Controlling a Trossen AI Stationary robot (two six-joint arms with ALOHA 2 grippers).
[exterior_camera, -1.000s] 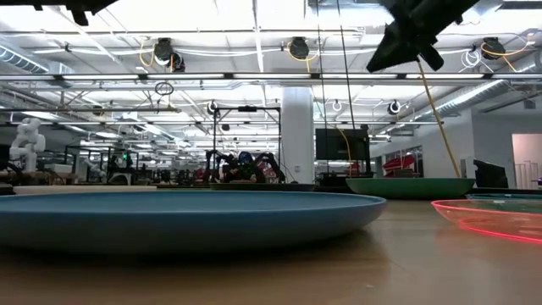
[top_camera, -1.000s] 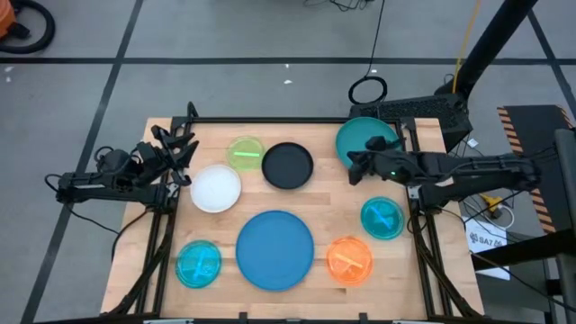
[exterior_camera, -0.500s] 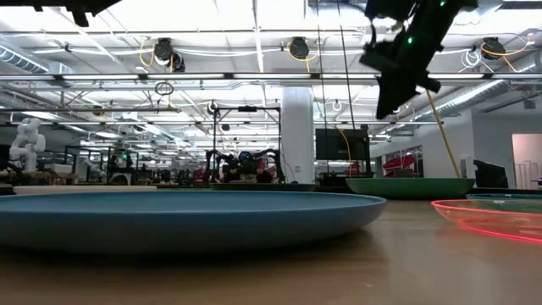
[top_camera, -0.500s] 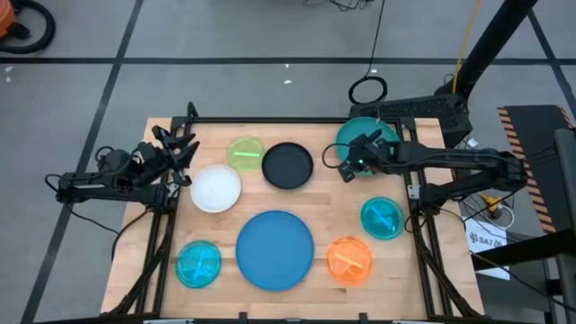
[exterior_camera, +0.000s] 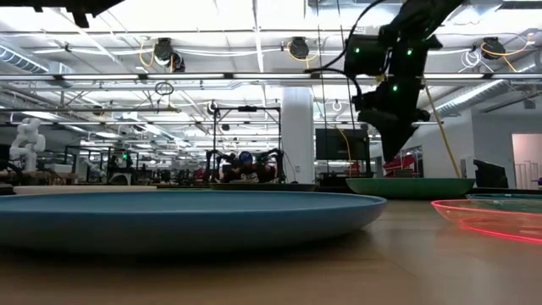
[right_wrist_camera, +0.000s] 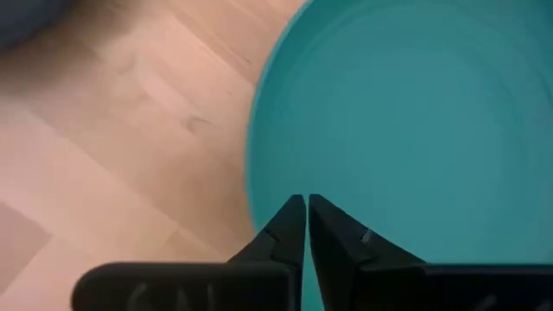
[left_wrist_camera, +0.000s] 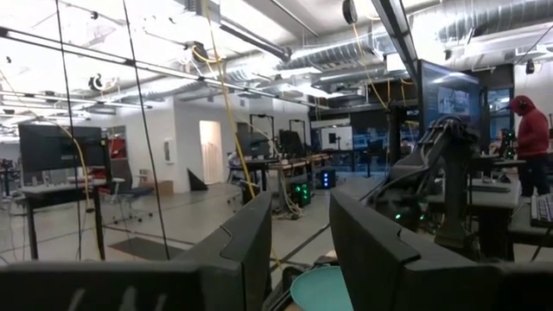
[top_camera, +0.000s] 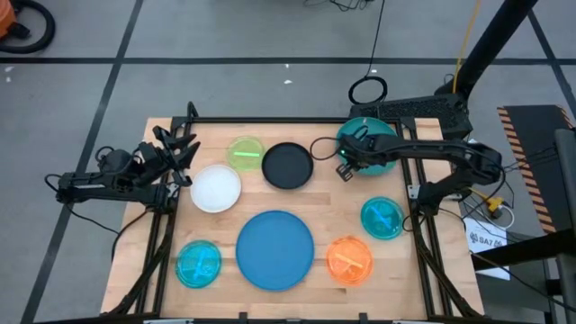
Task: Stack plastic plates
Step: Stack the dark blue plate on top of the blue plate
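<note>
Several round plastic plates lie flat on the wooden table. A large blue plate (top_camera: 274,249) sits near the front, and a large teal plate (top_camera: 371,142) at the far right. Black (top_camera: 288,166), white (top_camera: 216,188), green (top_camera: 245,153), cyan (top_camera: 198,264), orange (top_camera: 349,259) and small teal (top_camera: 382,218) plates lie around them. My right gripper (top_camera: 345,164) is shut and points down just above the large teal plate's left rim (right_wrist_camera: 259,164), clear of it in the low view (exterior_camera: 392,158). My left gripper (top_camera: 183,149) waits open at the table's left edge.
Bare wood (top_camera: 333,202) lies between the plates, which sit apart from one another. Black frame rails (top_camera: 270,120) run along the table's edges. Cables and a dark stand crowd the floor beyond the far right corner. A person in red (left_wrist_camera: 531,130) stands far off in the room.
My right gripper has moved a little toward the table's left and far side, come down toward the large teal plate's left rim, and tipped from slanting to pointing down. No plate has moved.
</note>
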